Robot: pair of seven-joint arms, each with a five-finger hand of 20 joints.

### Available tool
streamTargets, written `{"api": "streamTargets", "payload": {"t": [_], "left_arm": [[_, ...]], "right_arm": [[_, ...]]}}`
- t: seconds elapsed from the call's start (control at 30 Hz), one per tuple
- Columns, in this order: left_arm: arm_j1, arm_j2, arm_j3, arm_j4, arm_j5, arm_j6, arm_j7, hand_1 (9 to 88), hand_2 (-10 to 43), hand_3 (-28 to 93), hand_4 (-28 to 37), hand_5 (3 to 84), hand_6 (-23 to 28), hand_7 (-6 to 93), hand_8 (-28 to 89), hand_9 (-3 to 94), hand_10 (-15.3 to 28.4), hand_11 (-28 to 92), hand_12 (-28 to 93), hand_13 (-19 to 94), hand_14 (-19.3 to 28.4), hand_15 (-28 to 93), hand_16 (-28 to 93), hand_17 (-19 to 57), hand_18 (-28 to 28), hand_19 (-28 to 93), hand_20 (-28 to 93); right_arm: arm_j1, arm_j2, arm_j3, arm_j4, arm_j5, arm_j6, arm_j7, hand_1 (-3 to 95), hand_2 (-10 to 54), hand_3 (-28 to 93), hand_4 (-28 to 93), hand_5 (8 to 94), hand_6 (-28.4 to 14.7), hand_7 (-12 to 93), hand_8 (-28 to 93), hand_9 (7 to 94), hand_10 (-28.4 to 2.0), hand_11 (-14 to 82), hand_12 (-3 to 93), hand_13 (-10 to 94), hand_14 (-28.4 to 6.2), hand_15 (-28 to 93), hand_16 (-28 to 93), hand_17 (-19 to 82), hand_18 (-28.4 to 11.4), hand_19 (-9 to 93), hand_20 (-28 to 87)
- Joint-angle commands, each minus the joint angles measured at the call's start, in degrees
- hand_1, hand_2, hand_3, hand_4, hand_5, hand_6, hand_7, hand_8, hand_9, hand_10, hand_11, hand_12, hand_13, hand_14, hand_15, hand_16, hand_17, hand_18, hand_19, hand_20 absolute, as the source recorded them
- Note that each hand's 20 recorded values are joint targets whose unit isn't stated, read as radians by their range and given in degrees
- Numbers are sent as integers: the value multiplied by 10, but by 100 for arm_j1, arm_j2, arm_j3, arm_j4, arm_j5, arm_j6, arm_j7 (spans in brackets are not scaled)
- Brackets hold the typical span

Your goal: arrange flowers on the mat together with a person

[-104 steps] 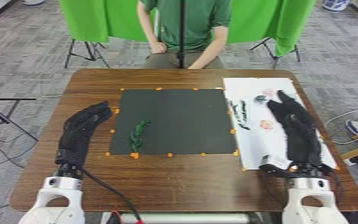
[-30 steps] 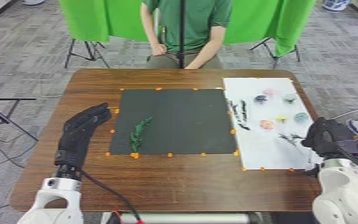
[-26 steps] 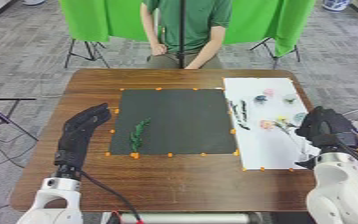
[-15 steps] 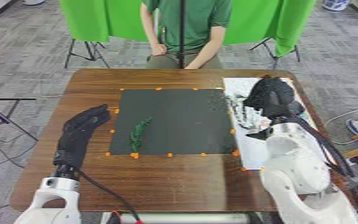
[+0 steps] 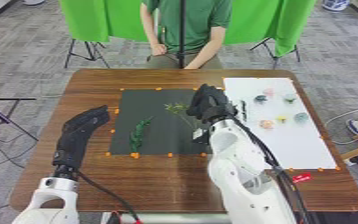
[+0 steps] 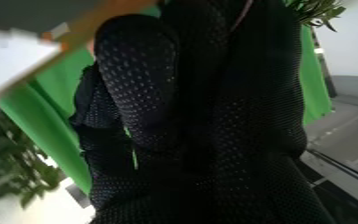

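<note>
Left of the dark mat (image 5: 168, 142), the left hand (image 5: 85, 122) rests open. On the mat lies a leafy stem (image 5: 140, 134); over it, the right hand (image 5: 211, 104) grips a wispy sprig (image 5: 181, 108), probably light, bendable, best held by its stalk. White paper (image 5: 286, 150) bears likely fragile blossoms (image 5: 267, 124).

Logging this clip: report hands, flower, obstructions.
Right hand holding sprig over dark mat. Left hand open, beside mat. Possible obstruction: green stem, mat's left side.

No print can be read (the red tag's (image 5: 301, 177) pale marks are too small)
</note>
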Motion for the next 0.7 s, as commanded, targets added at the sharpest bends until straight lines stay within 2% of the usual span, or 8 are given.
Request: {"api": "streamTargets", "payload": {"t": [0.03,0.2,0.43,0.7], "left_arm": [[81,-12,30,11,-5,-26,-99,323,-69,606,-142,475,38,156,-54,435,118,170,170,350,155,138,61,66,108,63,201],[76,-4,43,11,-2,-91,-137,322,-69,607,-141,475,38,154,-53,435,118,170,170,349,155,137,61,65,109,63,201],[-12,-29,78,59,36,-219,-158,319,-70,606,-141,473,39,151,-52,431,118,166,171,347,155,136,62,62,109,59,199],[7,-50,62,60,50,-295,-150,315,-71,606,-139,469,40,144,-50,427,117,162,173,344,155,131,64,57,111,55,196]], "right_arm": [[-296,-256,-217,204,-27,57,11,918,-95,-283,379,872,7,207,95,937,-83,247,343,902,-77,436,353,389,-245,767,474],[-321,-361,-339,400,53,197,-48,917,-95,-283,379,871,7,207,95,937,-82,248,342,902,-76,439,350,389,-244,769,473],[-229,-425,-396,664,37,542,-176,897,-95,-283,386,866,9,212,94,937,-84,237,343,896,-74,441,349,387,-244,771,471],[-180,-430,-400,714,59,564,-285,842,-95,-283,358,838,7,205,84,931,-93,217,338,875,-78,442,345,368,-243,763,471]]}}
